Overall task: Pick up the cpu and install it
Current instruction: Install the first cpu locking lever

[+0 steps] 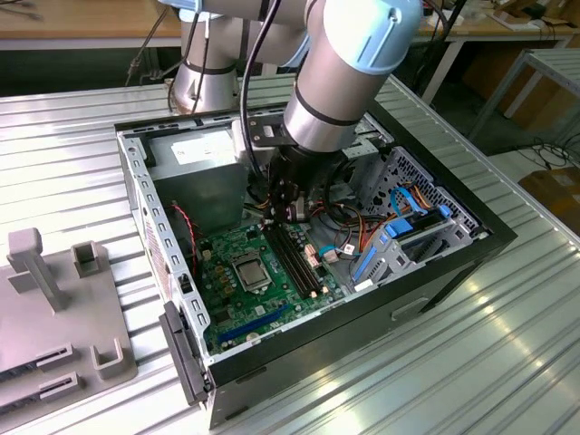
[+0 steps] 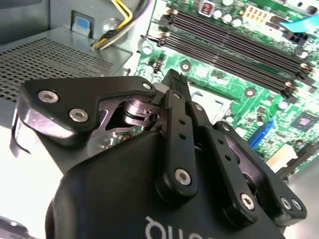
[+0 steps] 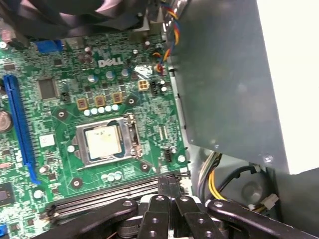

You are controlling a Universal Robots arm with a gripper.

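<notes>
Fingers (image 3: 169, 191) on your gripper (image 3: 169, 185) are pressed together tip to tip in the first wrist view, with nothing between them. In the second wrist view the same fingers (image 2: 175, 107) rise as one narrow black blade from the gripper (image 2: 173, 74) body, with the green motherboard (image 2: 234, 64) behind them.

Your cpu (image 3: 103, 142) sits flat inside the socket frame (image 3: 130, 144) on the motherboard (image 3: 89, 74), its pale metal top showing and the frame's bars around its edges. You cannot tell from these frames whether the frame is latched. The gripper is not touching the chip; in the first wrist view its tips sit over the long black memory slots (image 3: 114, 191), beside the socket.

In the exterior view you can see the cpu (image 1: 251, 268) as a small light square near the middle of the motherboard (image 1: 227, 281), inside the open computer case (image 1: 453, 263) that lies on its side on the ribbed metal table (image 1: 72, 145). The arm (image 1: 349, 63) reaches down into the case, and its gripper (image 1: 292, 195) hangs above the memory slots (image 1: 294, 258), near the socket toward the exterior view's right of it. The grey power-supply box (image 1: 201, 177) stands against the case's far wall, close beside the gripper. A blue drive bracket (image 1: 399, 237) lies toward the case's edge at the exterior view's right. A grey fixture (image 1: 54, 299) sits on the table's edge at the exterior view's left, close beside the case.
</notes>
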